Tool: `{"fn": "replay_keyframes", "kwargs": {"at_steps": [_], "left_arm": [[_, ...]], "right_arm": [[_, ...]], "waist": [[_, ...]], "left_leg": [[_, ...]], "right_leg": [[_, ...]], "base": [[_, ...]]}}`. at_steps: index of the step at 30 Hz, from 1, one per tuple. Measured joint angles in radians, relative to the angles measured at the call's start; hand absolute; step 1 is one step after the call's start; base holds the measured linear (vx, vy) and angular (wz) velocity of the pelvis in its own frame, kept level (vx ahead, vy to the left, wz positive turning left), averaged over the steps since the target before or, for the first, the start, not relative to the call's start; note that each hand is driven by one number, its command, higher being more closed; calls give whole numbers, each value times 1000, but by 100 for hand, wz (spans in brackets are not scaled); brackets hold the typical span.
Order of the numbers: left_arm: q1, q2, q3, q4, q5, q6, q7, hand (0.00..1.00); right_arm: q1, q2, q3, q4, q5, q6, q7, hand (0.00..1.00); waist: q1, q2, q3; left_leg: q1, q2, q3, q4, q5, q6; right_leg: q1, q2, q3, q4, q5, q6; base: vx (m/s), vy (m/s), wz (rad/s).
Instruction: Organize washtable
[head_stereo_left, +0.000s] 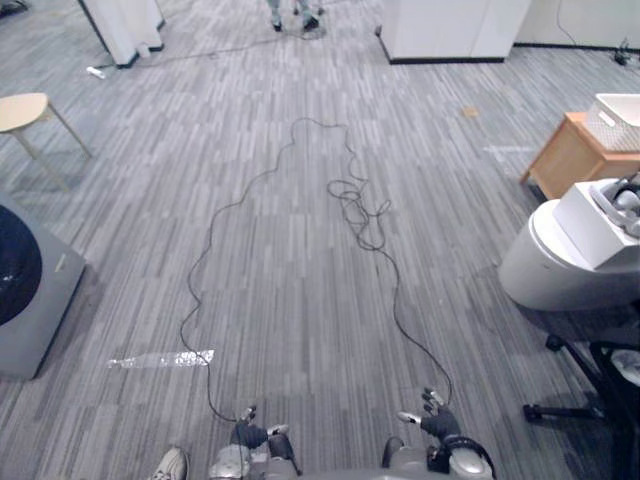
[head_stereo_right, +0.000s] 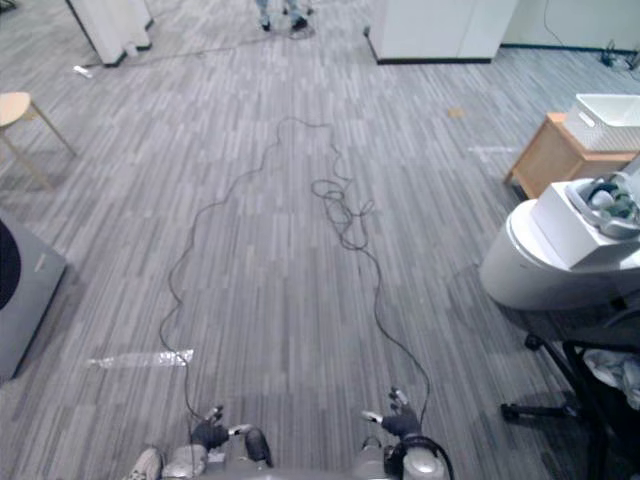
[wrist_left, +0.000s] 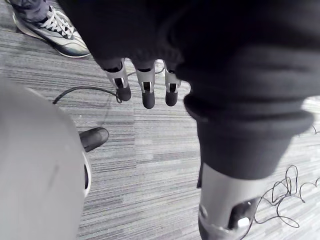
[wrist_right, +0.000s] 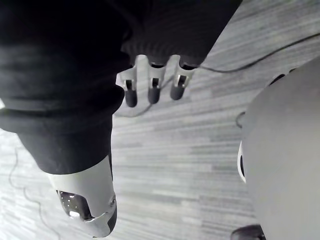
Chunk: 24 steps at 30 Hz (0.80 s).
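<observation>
Left hand (head_stereo_left: 250, 434) relaxed, right hand (head_stereo_left: 438, 420) relaxed

Grey striped carpet (head_stereo_left: 290, 290); pale stool (head_stereo_left: 25, 110) left; wooden cabinet (head_stereo_left: 565, 155) right; white cabinet (head_stereo_left: 450, 30) far end.

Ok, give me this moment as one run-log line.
left hand: open, empty, low over carpet | right hand: open, empty | white basket on wooden table, far right | person's sneaker by left hand
</observation>
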Motion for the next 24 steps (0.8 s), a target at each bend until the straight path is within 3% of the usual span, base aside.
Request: {"fn": "replay_keyframes", "kwargs": {"at_steps": [2, 3, 12, 20, 24], "left_arm": [[4, -1, 3, 3, -2, 1, 1, 0], [3, 5, 0, 25, -1, 18, 0, 0], [1, 6, -9, 29, -4, 15, 0, 0], [-38, 18, -85, 90, -36, -6, -1, 0], [-65, 25, -119, 93, -66, -10, 2, 0]], "right_arm": [[0, 1, -1, 4, 0, 1, -6, 0], [-47, 17, -41, 117, -5, 20, -7, 0], [-47, 17, -40, 120, 12, 19, -7, 0], [-65, 16, -37, 168, 169, 0, -5, 0], [-100, 14, -35, 190, 190, 0, -7, 0]], "waist": [[-2, 2, -5], [-2, -9, -32], [-2, -9, -32], [-2, -15, -32], [4, -18, -32]], "left_leg": [[1, -9, 0, 0, -5, 7], [48, -54, -26, -1, -58, 10], [48, -56, -30, -1, -58, 10], [37, -60, -57, -1, -61, 8], [-21, -60, -57, 7, -60, 8]], "right_leg": [[2, 1, 28, -10, 0, 0], [106, 7, 94, -108, 7, -9], [105, 6, 94, -108, 5, -7], [101, 6, 91, -105, -8, -7], [31, 5, 100, -85, -8, -9]], "base": [[-31, 53, 2], [0, 0, 0], [0, 0, 0], [11, -1, 4], [18, 7, -4]]}}
